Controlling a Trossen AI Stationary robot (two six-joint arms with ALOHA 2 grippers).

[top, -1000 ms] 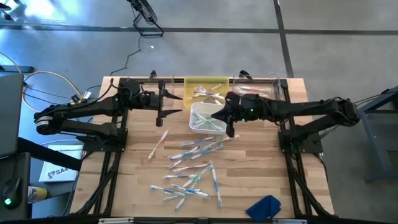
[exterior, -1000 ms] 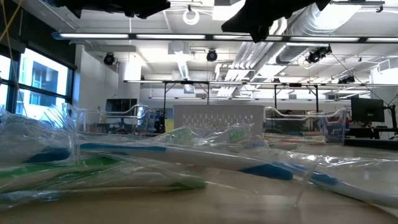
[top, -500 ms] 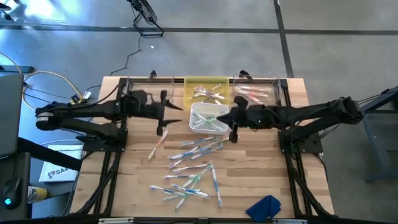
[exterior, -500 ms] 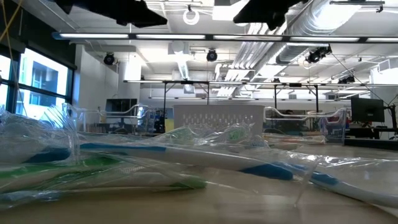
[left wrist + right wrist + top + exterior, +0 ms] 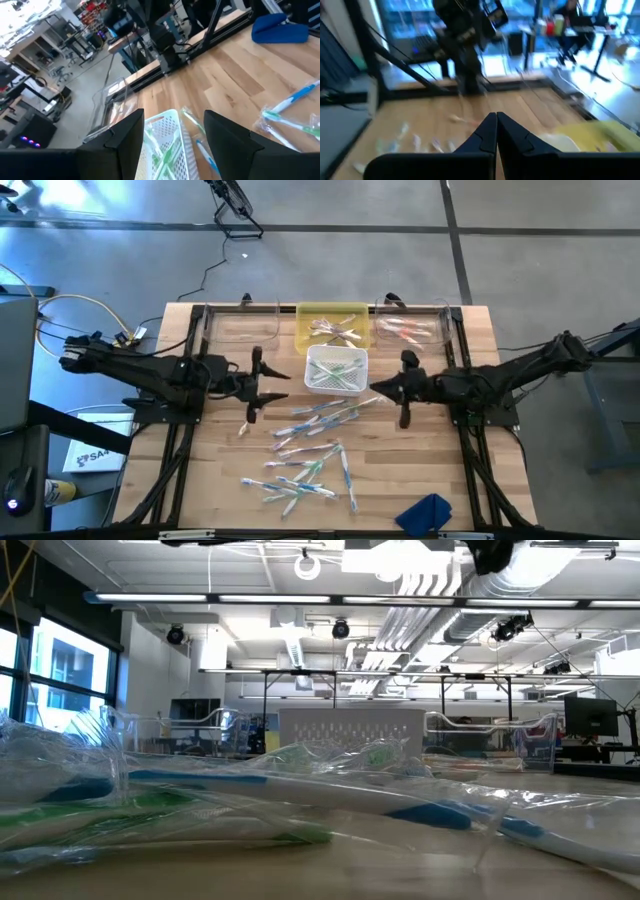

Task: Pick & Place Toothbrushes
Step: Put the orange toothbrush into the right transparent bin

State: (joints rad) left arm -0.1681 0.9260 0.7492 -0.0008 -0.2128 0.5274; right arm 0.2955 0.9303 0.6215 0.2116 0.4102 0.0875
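Your left end effector (image 5: 256, 377) is open, right end effector (image 5: 404, 388) closed empty; grip light, slippery wrapped toothbrushes (image 5: 312, 442) mid-handle.

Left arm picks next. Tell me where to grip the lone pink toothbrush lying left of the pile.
Grip the pink toothbrush mid-handle, coming straight down with the jaws across its width. It lies flat and diagonal, apart from the pile, so both sides look free. The left gripper, open, is nearest.
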